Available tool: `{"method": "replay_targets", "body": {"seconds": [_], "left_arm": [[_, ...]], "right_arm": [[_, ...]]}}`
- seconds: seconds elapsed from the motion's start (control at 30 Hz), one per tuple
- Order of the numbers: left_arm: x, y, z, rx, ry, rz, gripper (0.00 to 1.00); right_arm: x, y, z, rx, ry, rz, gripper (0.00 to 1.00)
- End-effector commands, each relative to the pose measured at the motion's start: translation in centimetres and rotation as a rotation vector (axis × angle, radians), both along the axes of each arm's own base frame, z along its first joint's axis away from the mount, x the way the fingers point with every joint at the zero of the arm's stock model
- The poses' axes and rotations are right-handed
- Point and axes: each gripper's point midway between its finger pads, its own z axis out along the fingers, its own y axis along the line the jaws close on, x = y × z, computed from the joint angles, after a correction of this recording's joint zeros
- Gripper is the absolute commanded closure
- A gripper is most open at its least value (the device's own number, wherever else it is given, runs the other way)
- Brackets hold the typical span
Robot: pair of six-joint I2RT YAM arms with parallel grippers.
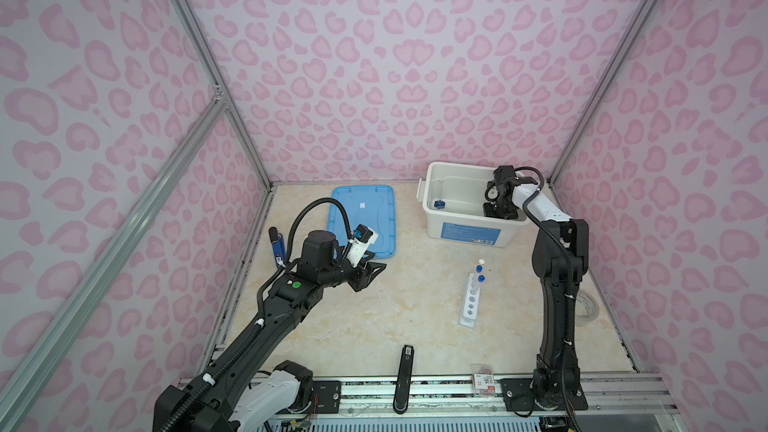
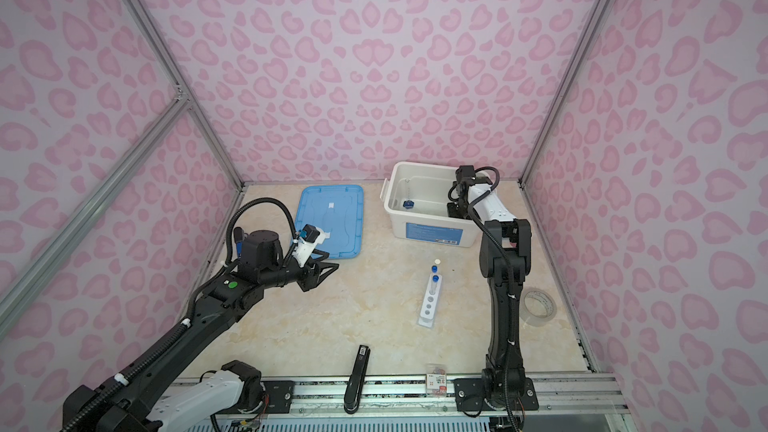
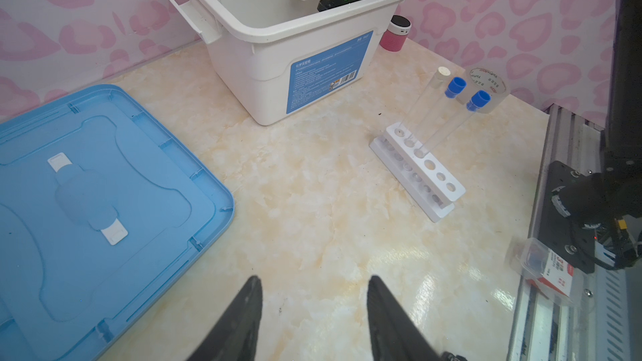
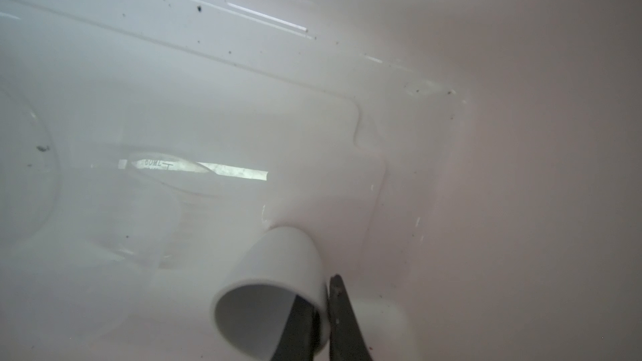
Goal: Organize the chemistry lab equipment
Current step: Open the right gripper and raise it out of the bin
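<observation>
The tiny pale cup is down inside the white bin, tipped on its side with its open mouth turned toward the wrist camera. The right gripper pinches it by the rim, one finger inside the mouth and the other against the outer wall, so the jaws are nearly together on the thin wall. Whether the cup's base touches the bin floor I cannot tell.

Beside it in the bin lies a clear glass vessel with a faint printed mark on it. Toward the other end of the bin, in both top views, stands the blue-based glass cylinder.

Out on the marbled table, in front of the bin, sits the white holed rack. Three test tubes lean in the holes at its far end – two blue-capped, one with a pale top – and the other holes hold nothing.

The left gripper hangs over bare tabletop near the blue lid, its jaws parted with nothing between them. The lid lies flat to the left of the bin.

A pink black-topped can stands behind the bin's corner, a roll of clear tape lies right of the right arm – and a blue-and-black stick stands at the table's left edge
</observation>
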Motion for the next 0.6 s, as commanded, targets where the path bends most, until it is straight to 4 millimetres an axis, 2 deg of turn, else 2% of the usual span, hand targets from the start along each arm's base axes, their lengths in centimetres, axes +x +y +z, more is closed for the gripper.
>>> {"method": "replay_targets", "body": {"seconds": [0.0,0.3,0.57], "left_arm": [[0.2,-0.1,0.7,-0.003,-0.026,-0.008,0.48],[0.2,0.0,0.7,-0.004,-0.029,-0.003,0.45],[0.1,0.0,1.0,-0.008,-0.036,-0.006,0.43]], "right_arm": [[-0.1,-0.1,-1.0,-0.005,0.014,-0.003,0.91],[0.0,-0.2,-0.6,-0.001,0.009,-0.004,0.85],[0.5,-0.3,2.3,-0.010,-0.040,0.002,0.76]]}}
